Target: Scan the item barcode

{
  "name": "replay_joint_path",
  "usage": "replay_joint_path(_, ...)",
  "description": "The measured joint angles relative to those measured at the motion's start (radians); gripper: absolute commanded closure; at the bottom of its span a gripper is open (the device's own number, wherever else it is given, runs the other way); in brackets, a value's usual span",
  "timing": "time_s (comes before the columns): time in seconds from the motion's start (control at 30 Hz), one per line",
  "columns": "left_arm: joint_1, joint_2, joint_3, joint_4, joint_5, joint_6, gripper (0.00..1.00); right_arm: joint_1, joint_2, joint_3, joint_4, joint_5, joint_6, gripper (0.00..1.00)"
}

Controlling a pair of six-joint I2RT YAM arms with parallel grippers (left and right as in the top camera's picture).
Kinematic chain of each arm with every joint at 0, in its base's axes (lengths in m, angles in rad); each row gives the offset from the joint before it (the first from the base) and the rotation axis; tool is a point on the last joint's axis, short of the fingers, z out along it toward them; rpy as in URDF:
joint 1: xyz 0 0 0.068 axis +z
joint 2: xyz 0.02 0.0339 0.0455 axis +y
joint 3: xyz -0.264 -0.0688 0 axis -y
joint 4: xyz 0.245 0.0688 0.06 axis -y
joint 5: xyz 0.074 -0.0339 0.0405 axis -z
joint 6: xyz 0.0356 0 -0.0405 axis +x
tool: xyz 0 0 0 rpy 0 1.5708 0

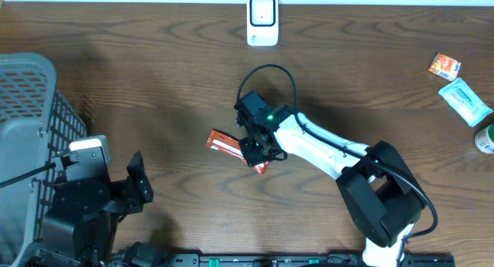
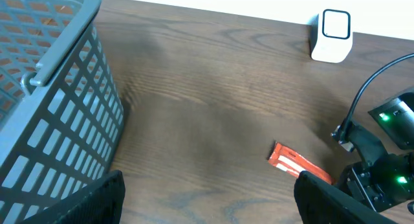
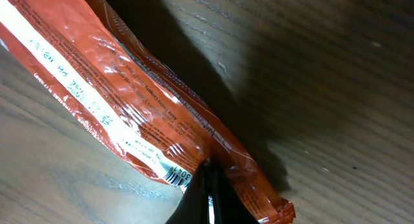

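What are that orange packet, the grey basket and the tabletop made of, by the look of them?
The orange packet looks like thin glossy plastic film: it crinkles and throws bright glints. The basket seems to be moulded matt grey plastic, with an even lattice of openings. The table shows dark wood grain, which could be real wood or a printed laminate.

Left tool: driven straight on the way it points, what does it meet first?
Likely the bare table, between the basket and the orange packet; neither looks on its line, though depth is unclear.
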Motion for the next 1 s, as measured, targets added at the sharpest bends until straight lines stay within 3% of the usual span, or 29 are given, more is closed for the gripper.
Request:
replay_joint_path(0.37, 0.000, 0.000, 0.000, 0.000, 0.000, 0.000, 0.16, -0.017, 0.000, 0.008, -0.056, 0.001, 0.022, 0.99)
replay_joint_path(0.67, 0.000, 0.000, 0.000, 0.012, 0.000, 0.000, 0.16, -0.057, -0.005, 0.163, -0.280, 0.033, 0.013, 0.98)
replay_joint_path(0.87, 0.000, 0.000, 0.000, 0.040, 0.000, 0.000, 0.15, -0.057, -0.048, 0.199, -0.299, -0.043, 0.002, 0.99)
replay_joint_path(1.0, 0.000, 0.001, -0.001, 0.048, 0.017, 0.000, 0.15, -0.057, -0.048, 0.134, -0.225, -0.068, -0.002, 0.97)
